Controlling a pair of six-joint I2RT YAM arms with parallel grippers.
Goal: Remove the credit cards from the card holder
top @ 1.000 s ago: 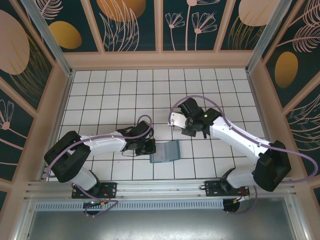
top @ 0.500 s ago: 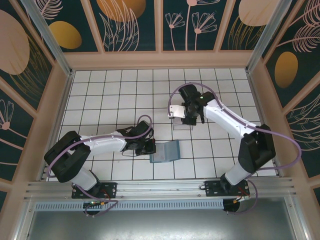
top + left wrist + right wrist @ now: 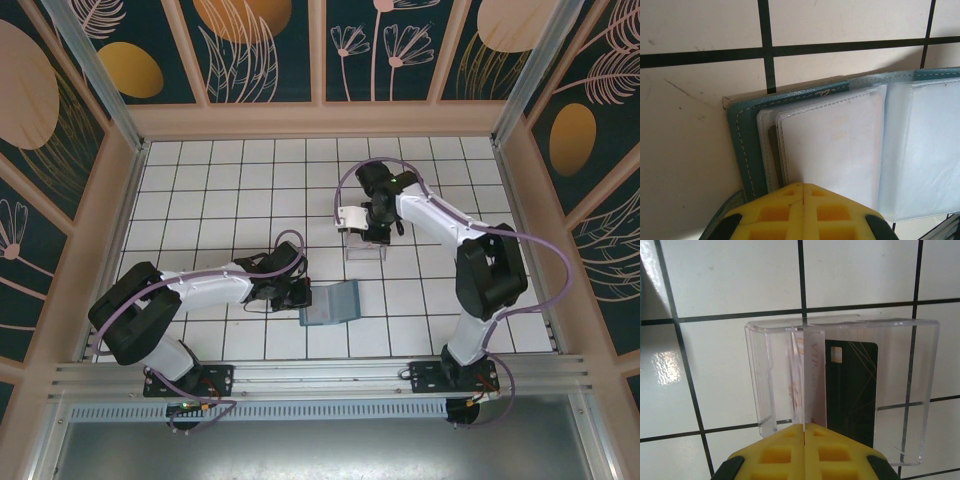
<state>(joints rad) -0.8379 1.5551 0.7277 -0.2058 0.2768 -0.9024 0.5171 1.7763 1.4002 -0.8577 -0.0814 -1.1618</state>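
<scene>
The teal card holder [image 3: 335,303] lies open on the tiles, its teal edge [image 3: 742,135] and clear pockets visible in the left wrist view. My left gripper [image 3: 803,186] is shut, its tips resting on a pocket near the holder's left edge [image 3: 297,295]. Farther back, my right gripper [image 3: 804,426] is shut on a white credit card [image 3: 809,380], held edge-on over the clear tray [image 3: 760,385]. A dark credit card [image 3: 852,390] lies flat in that tray. I cannot tell whether the holder's pockets contain cards.
The clear plastic tray [image 3: 368,250] sits on the white tiled floor about one tile beyond the holder. Wooden walls [image 3: 120,220] ring the floor on three sides. Open tiles stretch to the far left [image 3: 220,180] and right [image 3: 470,170].
My right gripper has swung away from the holder toward the back, carrying the white card over the clear tray. The left gripper and the holder have not moved.
</scene>
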